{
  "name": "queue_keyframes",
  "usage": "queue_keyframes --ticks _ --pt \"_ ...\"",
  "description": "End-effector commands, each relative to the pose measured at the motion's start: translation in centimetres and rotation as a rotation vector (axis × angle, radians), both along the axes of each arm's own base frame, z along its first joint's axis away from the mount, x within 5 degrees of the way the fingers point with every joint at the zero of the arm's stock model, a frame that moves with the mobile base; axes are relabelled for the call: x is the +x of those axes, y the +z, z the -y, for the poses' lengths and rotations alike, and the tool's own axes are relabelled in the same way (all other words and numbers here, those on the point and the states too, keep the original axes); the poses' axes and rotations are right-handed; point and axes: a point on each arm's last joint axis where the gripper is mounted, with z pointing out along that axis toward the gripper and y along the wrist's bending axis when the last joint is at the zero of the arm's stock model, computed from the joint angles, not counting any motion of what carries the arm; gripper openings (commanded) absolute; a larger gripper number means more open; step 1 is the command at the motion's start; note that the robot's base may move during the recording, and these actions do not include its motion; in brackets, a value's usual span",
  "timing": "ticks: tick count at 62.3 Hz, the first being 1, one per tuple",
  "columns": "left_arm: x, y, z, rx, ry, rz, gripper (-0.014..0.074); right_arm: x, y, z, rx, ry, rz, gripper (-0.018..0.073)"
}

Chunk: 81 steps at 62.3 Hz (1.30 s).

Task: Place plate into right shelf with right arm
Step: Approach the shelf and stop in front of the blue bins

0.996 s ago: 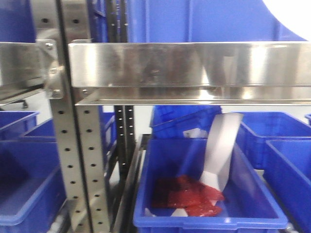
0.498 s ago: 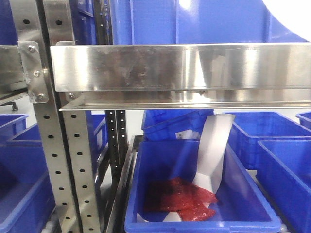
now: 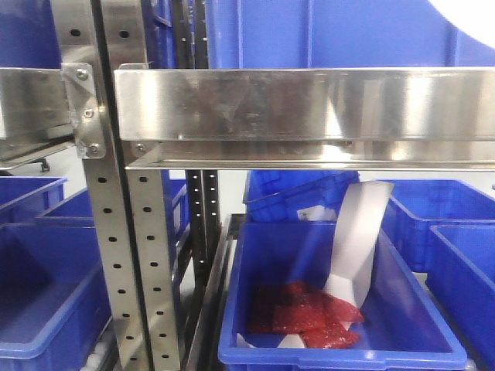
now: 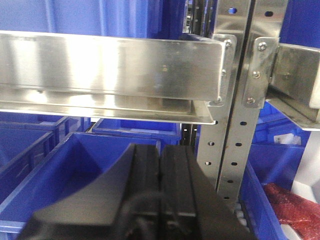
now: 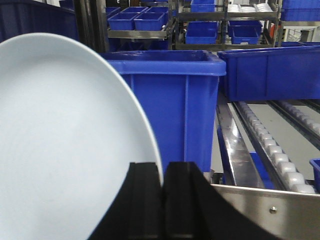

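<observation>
front view: right shelf (image 3: 309, 104) steel rail spans frame; blue bin (image 3: 332, 340) below holds red packets (image 3: 305, 313); plate (image 3: 476, 11) only a pale corner top right.
left wrist view: left gripper (image 4: 160, 165) closed, holding nothing, idle before the rack.
right wrist view: right gripper (image 5: 164, 177) clamped on plate (image 5: 60, 140) rim, plate upright, roller lane (image 5: 275, 155) ahead.
step: carrying plate up to shelf level, not yet placed.
next: likely clear the rail, reach in, lower flat, release.

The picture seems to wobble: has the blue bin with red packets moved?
No: the bin keeps its place beside the perforated upright; only the view shifted.
</observation>
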Motion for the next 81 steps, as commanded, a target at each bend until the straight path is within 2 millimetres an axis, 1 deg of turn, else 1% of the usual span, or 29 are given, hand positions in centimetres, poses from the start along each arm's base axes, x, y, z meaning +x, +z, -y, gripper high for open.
queue_keyframes --ticks 1,4,11,21,22,23,26,30,33,39,45,51,57,58,62,67,72,75,81 --pt "-0.1 0.5 -0.1 -0.018 0.009 0.089 -0.0128 -0.2 2.7 -0.1 0.048 0.017 0.15 0.005" --pt "-0.1 0.5 -0.1 -0.018 0.009 0.089 -0.0128 -0.1 3.3 -0.1 0.058 0.019 0.156 0.005" --pt "-0.1 0.5 -0.1 -0.018 0.009 0.089 -0.0128 0.4 5.8 -0.2 0.068 0.021 0.185 0.005" --pt "-0.1 0.5 -0.1 -0.018 0.009 0.089 -0.0128 2.9 10.0 -0.6 0.071 0.022 0.207 0.005" --pt "-0.1 0.5 -0.1 -0.018 0.009 0.089 -0.0128 3.3 10.5 -0.7 0.071 0.022 0.208 0.005" --pt "-0.1 0.5 -0.1 -0.018 0.009 0.089 -0.0128 3.8 10.6 -0.7 0.07 0.022 0.2 0.005" --pt "-0.1 0.5 -0.1 -0.018 0.009 0.089 -0.0128 5.0 12.1 -0.9 0.071 0.023 0.21 0.005" --pt "-0.1 0.5 -0.1 -0.018 0.009 0.089 -0.0128 6.7 13.3 -1.2 0.071 0.024 0.21 0.005" --pt "-0.1 0.5 -0.1 -0.018 0.009 0.089 -0.0128 8.5 14.0 -1.5 0.07 0.026 0.204 0.005" --pt "-0.1 0.5 -0.1 -0.018 0.009 0.089 -0.0128 10.9 15.9 -1.9 0.075 0.032 0.249 0.005" --pt "-0.1 0.5 -0.1 -0.018 0.009 0.089 -0.0128 13.8 17.4 -2.3 0.077 0.036 0.279 0.005" --pt "-0.1 0.5 -0.1 -0.018 0.009 0.089 -0.0128 16.8 18.0 -2.8 0.076 0.037 0.27 0.005" --pt "-0.1 0.5 -0.1 -0.018 0.009 0.089 -0.0128 19.6 17.9 -3.2 0.072 0.038 0.258 0.005" --pt "-0.1 0.5 -0.1 -0.018 0.009 0.089 -0.0128 20.3 17.7 -3.3 0.068 0.038 0.25 0.005" --pt "-0.1 0.5 -0.1 -0.018 0.009 0.089 -0.0128 21.9 17.2 -3.6 0.058 0.038 0.235 0.005" --pt "-0.1 0.5 -0.1 -0.018 0.009 0.089 -0.0128 24.0 15.7 -3.9 0.05 0.038 0.192 0.005" --pt "-0.1 0.5 -0.1 -0.018 0.009 0.089 -0.0128 25.3 14.5 -4.1 0.044 0.036 0.146 0.0059" --pt "-0.1 0.5 -0.1 -0.018 0.009 0.089 -0.0128 25.8 13.9 -4.1 0.042 0.035 0.125 0.0086" --pt "-0.1 0.5 -0.1 -0.018 0.009 0.089 -0.0128 26.1 13.5 -4.2 0.039 0.033 0.106 0.021"
